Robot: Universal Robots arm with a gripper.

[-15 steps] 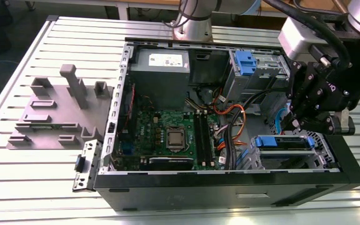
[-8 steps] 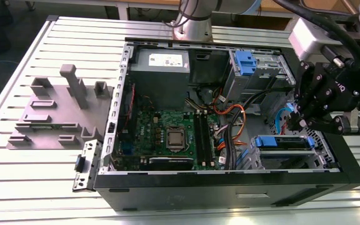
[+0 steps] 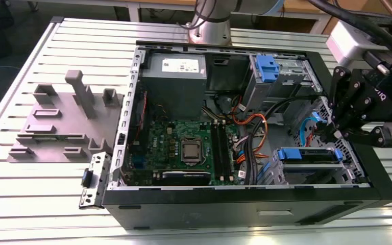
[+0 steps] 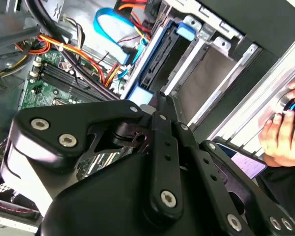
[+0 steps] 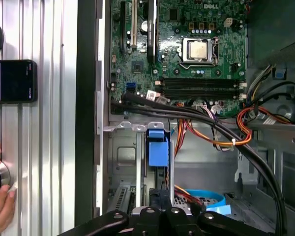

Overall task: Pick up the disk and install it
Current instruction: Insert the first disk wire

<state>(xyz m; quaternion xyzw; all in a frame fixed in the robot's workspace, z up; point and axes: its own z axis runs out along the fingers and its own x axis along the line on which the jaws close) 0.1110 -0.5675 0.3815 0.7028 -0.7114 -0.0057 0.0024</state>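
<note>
The disk (image 3: 308, 154), edged by its blue carrier frame, lies in the drive bay at the case corner on the exterior view's right. In the second wrist view the disk (image 4: 155, 64) stands edge-on in the metal bay slot. In the first wrist view its blue frame end (image 5: 157, 147) shows in the slot. My gripper (image 3: 332, 135) hangs over the case's right wall, just at the disk's end. Its black fingers meet at the tip (image 4: 160, 98) with nothing seen between them, close behind the blue frame. The gripper (image 5: 160, 194) looks shut.
The open computer case (image 3: 135, 102) holds a green motherboard (image 3: 182, 148), a grey power supply (image 3: 175, 69), a blue latch piece (image 3: 267, 69) and orange and black cables (image 5: 221, 132). A grey fixture (image 3: 59, 122) lies left of the case. A person's hand (image 4: 285, 132) and a phone (image 5: 12, 81) are on the table.
</note>
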